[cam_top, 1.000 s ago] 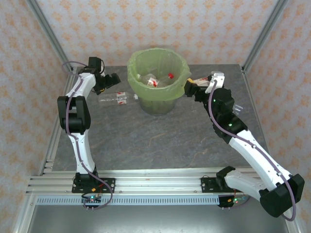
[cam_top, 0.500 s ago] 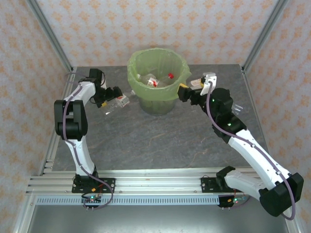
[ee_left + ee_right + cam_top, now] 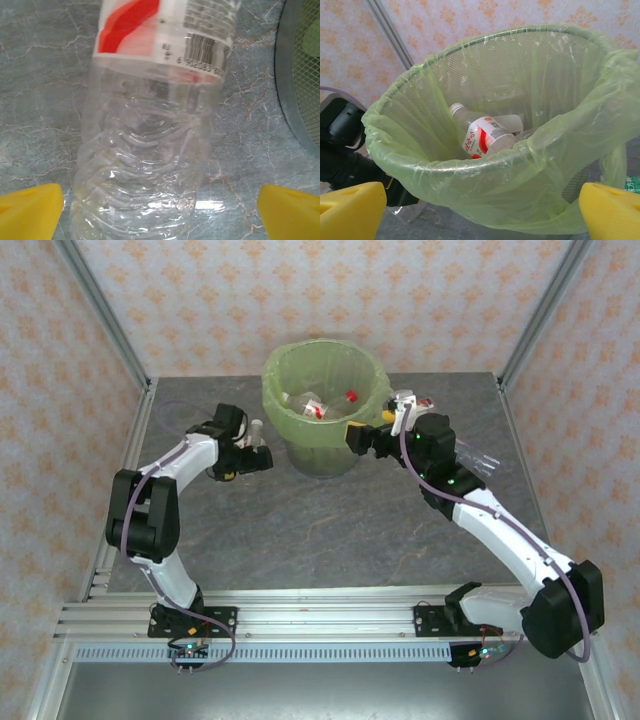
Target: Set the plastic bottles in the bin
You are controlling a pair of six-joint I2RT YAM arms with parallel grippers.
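A clear bottle (image 3: 150, 140) with a red-and-white label lies on the grey table just left of the bin (image 3: 325, 405); its white cap (image 3: 256, 426) points away. My left gripper (image 3: 160, 212) is open, with its yellow fingers (image 3: 30, 210) wide on either side of the bottle's ribbed body and not touching it. In the top view the left gripper (image 3: 252, 452) is low over that bottle. My right gripper (image 3: 358, 435) is open by the bin's right side, facing the green-lined rim (image 3: 485, 165). Inside the bin lie several bottles (image 3: 487, 135), one with a red cap (image 3: 351, 395).
Another clear bottle (image 3: 482, 462) lies on the table behind my right forearm. The bin stands at the back centre between both arms. Patterned walls and metal frame posts close the table on three sides. The left wrist's black body (image 3: 345, 135) sits beyond the bin's left side.
My left gripper has swung right and nearer the bin, coming down over the bottle, which has turned so that its cap points away. My right gripper has moved left against the bin's side.
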